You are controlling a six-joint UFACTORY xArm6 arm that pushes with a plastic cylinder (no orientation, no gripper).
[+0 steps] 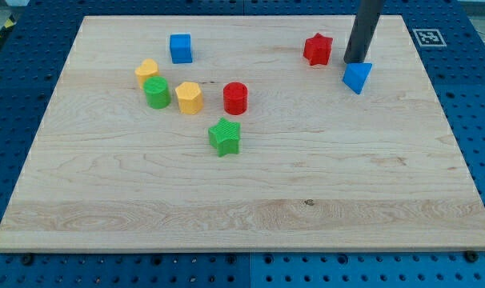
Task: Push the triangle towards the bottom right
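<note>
So, had my tip [355, 62] planted on the wooden board [242, 216], right at the upper edge of the blue triangle [357, 78], up in the view's top right. Looked like touching or only just beside it; couldn't tell which. Just a plain dark rod end, so nothing wide or narrow about it, and nothing held.

Found the triangle directly below the tip, toward the view's bottom, a touch to the right. Spotted the red star [318, 50] near the tip's left and slightly higher, apart from both tip and triangle.

Left everything else well off to the tip's left. Saw the red cylinder [235, 98] left and lower, with the green star [225, 136] just below that. Further left still, noticed a tight bunch: lower yellow block [189, 98], green cylinder [156, 93] and upper yellow block [146, 72], the last two touching or nearly so. Couldn't make out the yellow shapes for sure. Clocked the blue cube [180, 48] far left of the tip, a bit higher, sitting alone.

Also caught a black-and-white marker tag [428, 37] off the board, right of the tip and higher.
</note>
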